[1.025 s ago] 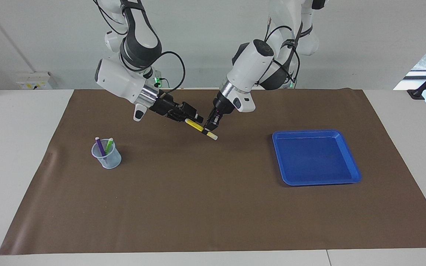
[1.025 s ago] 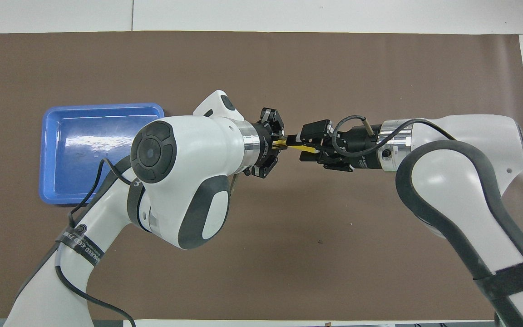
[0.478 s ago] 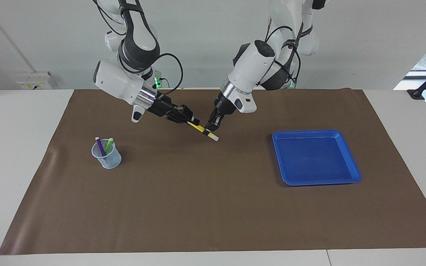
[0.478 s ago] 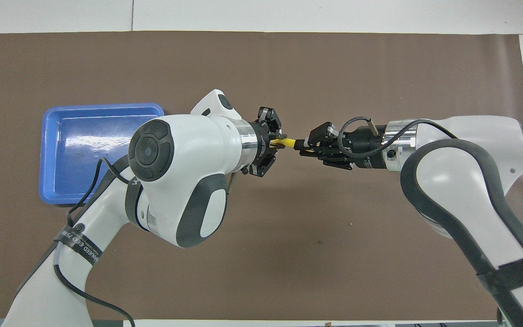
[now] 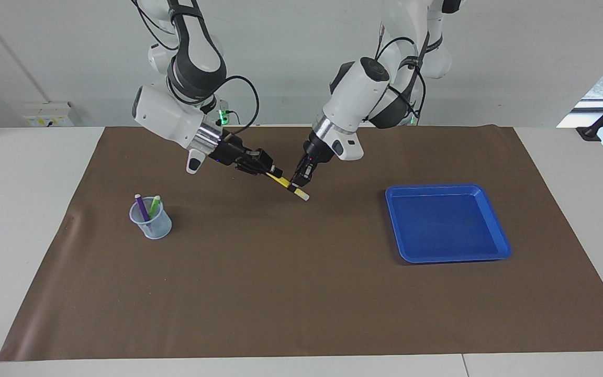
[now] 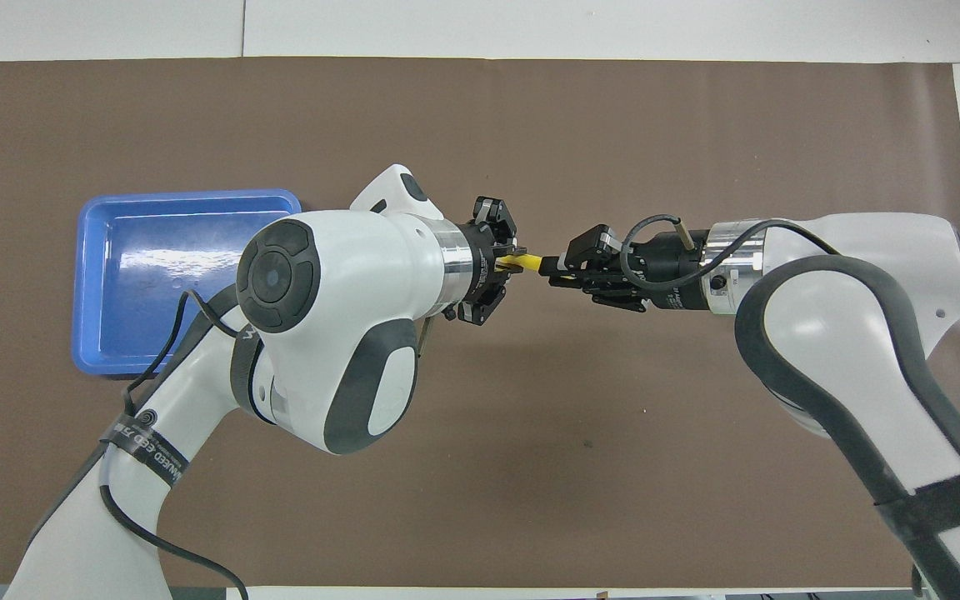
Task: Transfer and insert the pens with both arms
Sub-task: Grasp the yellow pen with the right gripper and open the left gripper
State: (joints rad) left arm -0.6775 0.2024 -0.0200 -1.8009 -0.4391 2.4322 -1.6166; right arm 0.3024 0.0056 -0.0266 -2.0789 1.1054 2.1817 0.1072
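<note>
From the facing view I see my right gripper (image 5: 277, 173) pinched onto the upper end of the yellow pen (image 5: 287, 184), fingertips drawn tight on the barrel. My left gripper (image 5: 301, 183) meets the same pen near its pale lower end; its fingers sit against the pen, though I cannot tell whether they grip it firmly or have begun to ease. The pen hangs slanted in the air between the two sets of fingers, over the brown mat (image 5: 301, 293). Off toward the right arm's end of the table, well apart from the fingers, a clear cup (image 5: 151, 219) holds the purple pen (image 5: 142, 207) and the green pen (image 5: 154, 206), both upright and leaning. Toward the left arm's end lies the blue tray (image 5: 495, 246).

From overhead, only a short yellow stretch of the pen (image 6: 532, 263) shows between the left gripper (image 6: 507, 265) and the right gripper (image 6: 562, 271). The tray's rim (image 6: 97, 250) lies beside the left arm. A black band on that arm carries white lettering, too slanted for me to read.
</note>
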